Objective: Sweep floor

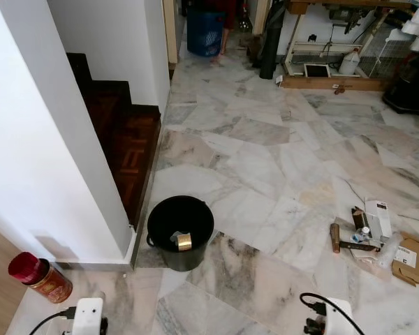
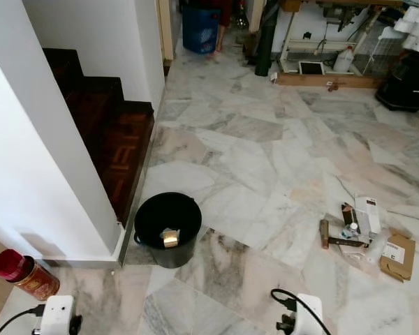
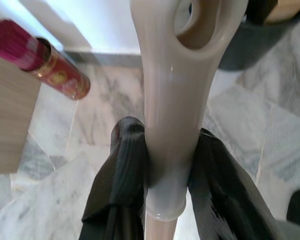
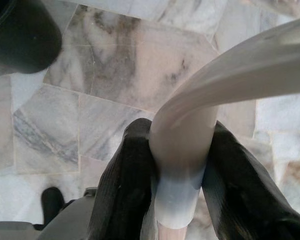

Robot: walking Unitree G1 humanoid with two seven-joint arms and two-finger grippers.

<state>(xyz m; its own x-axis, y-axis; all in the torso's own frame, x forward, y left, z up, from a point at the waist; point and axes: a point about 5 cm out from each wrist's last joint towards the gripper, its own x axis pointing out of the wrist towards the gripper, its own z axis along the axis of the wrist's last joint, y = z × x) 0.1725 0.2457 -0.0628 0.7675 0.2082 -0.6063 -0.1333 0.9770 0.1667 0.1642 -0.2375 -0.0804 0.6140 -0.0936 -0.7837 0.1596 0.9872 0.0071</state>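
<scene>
Left wrist view: left gripper (image 3: 172, 165) jaws clamp pale handle (image 3: 172, 100); right gripper (image 4: 182, 170) likewise; long axis along fingers.

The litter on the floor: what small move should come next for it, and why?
Probably step right-forward toward the litter. Both the left pincer and right pincer are shut on pale handles, so the tools seem ready, while the scraps lie apart from the black bin, on the marble floor to its right.
</scene>
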